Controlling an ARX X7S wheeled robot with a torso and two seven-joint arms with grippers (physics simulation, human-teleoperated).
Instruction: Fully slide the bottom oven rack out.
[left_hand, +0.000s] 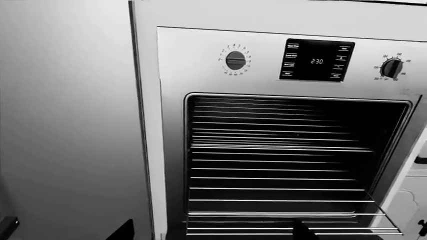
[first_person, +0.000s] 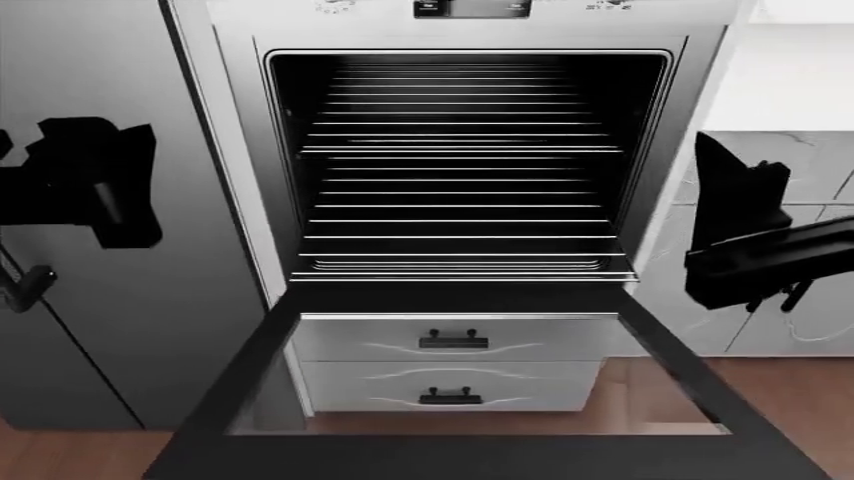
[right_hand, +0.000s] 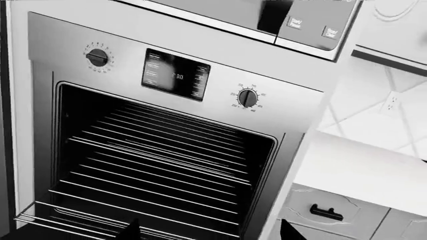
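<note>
The oven stands open, its glass door folded down flat toward me. The bottom oven rack of silver wire lies low in the black cavity, its front edge sticking a little past the opening. It also shows in the left wrist view and the right wrist view. A second wire rack sits higher, fully inside. My left gripper hangs left of the oven, open and empty, its fingertips wide apart. My right gripper hangs right of the oven, open and empty.
A tall grey fridge with a dark handle stands left of the oven. White drawers sit under the oven, seen through the door glass. A white counter and cabinets stand at the right. The control panel is above the cavity.
</note>
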